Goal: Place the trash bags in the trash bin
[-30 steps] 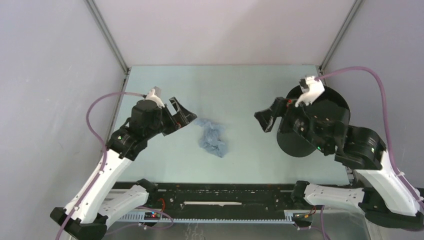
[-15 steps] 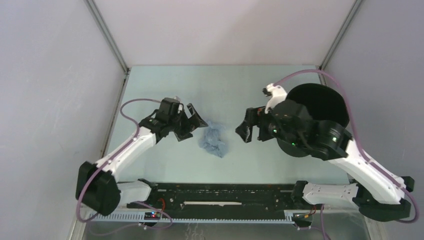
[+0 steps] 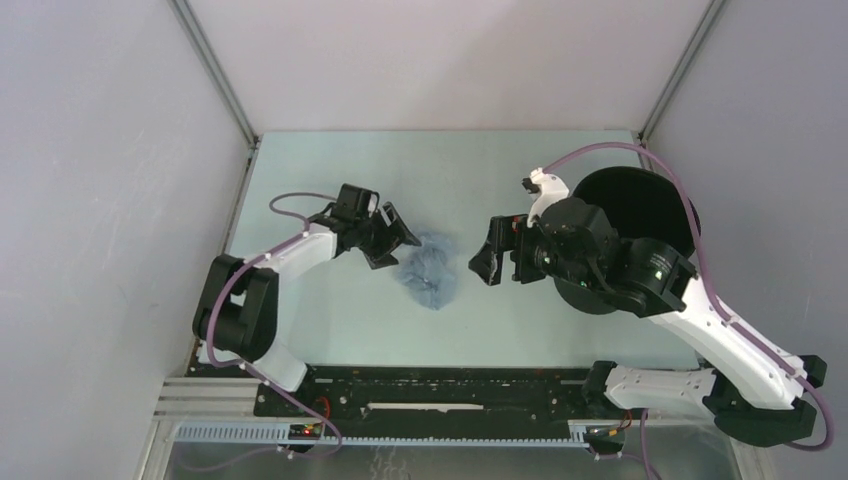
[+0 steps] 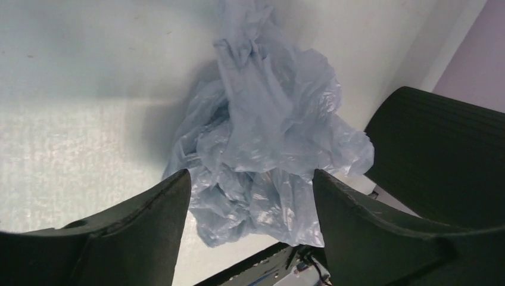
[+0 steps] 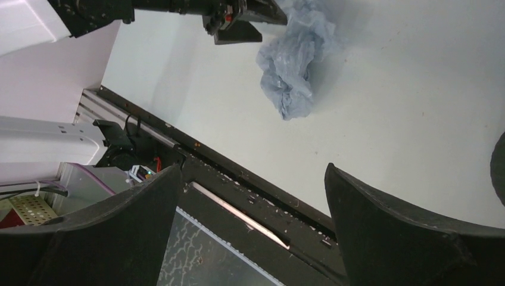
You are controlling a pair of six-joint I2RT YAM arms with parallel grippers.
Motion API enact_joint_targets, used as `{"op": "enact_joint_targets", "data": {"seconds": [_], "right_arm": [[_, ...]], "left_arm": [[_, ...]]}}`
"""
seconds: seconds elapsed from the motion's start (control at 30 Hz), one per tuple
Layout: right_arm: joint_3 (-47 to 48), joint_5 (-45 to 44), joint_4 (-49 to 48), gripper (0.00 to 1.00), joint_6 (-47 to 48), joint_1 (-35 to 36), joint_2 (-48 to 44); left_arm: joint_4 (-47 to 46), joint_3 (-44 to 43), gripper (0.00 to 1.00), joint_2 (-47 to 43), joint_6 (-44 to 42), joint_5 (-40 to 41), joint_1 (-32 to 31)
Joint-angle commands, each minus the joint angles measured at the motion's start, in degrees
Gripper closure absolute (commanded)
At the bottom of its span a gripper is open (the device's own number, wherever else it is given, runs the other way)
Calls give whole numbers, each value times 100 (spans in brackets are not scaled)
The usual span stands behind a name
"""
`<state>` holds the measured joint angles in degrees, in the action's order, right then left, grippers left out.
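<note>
Top external view: the table (image 3: 330, 180) carries everything. The trash bin (image 3: 640, 205) is seen at its right side, partly hidden behind the right arm. The right gripper (image 3: 497, 252) is held wide open and empty, just right of the trash bag (image 3: 430, 275). The bag is crumpled on the table between both grippers, well apart from the bin. The left gripper (image 3: 400, 238) is set at the bag's left edge. In the left wrist view its jaws are spread with the bag (image 4: 262, 131) bulging between them, and nothing is pinched as far as can be told.

Risks, judged:
- The bin could be knocked or tipped, since it looks light and is crowded by the right arm.
- Only a loose fold may be caught by the left jaws, so the film could slip out or be left trailing over the rim.
- Film may also be snagged on a fingertip at release.

Materials:
- Table: pale, matte, flat.
- Bin: black, round, smooth plastic, flared rim.
- Fingers (image 4: 149, 226): black, hard, curved, matte.
- Bag: thin, pale blue-grey, translucent, wrinkled, a shapeless heap.
</note>
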<state>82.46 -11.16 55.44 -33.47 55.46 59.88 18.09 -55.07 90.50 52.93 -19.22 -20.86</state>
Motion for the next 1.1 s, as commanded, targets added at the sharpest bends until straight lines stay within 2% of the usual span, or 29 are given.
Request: {"op": "enact_joint_targets", "data": {"seconds": [0.0, 0.07, 0.17, 0.43, 0.47, 0.5, 0.63, 0.8, 0.9, 0.97, 1.07], "right_arm": [[-27, 178, -89, 0, -165, -61, 98], [-44, 211, -79, 0, -242, -62, 103], [-73, 234, -47, 0, -367, -62, 80], [-122, 168, 137, 0, -543, -60, 13], [-128, 170, 168, 0, -557, -62, 8], [-146, 167, 189, 0, -569, -68, 14], [-300, 407, 173, 0, -933, -382, -71], [-903, 2156, -422, 0, -815, -1578, -359], [-907, 2581, -709, 0, -609, -1851, -333], [-909, 2800, -943, 0, -532, -1957, -260], [-887, 3036, -1260, 1, -433, -1988, -26]], "left_arm": [[-240, -527, 14, -336, -157, -97, 32], [-213, -480, 11, -617, -255, 67, 30], [-178, -398, 1, -880, -272, 191, 38], [-925, -348, 2, -389, 273, -28, 100], [-967, -402, 6, -282, 299, -54, 92], [-973, -459, 16, -139, 314, -97, 99], [-958, -731, 65, 119, 159, -172, 100], [51, -1948, 99, -246, -701, 173, 87], [433, -2982, 100, -515, -1249, 202, 84], [433, -3561, 100, -731, -1623, -63, 61], [411, -3676, 100, -1190, -1958, -307, 4]]}}
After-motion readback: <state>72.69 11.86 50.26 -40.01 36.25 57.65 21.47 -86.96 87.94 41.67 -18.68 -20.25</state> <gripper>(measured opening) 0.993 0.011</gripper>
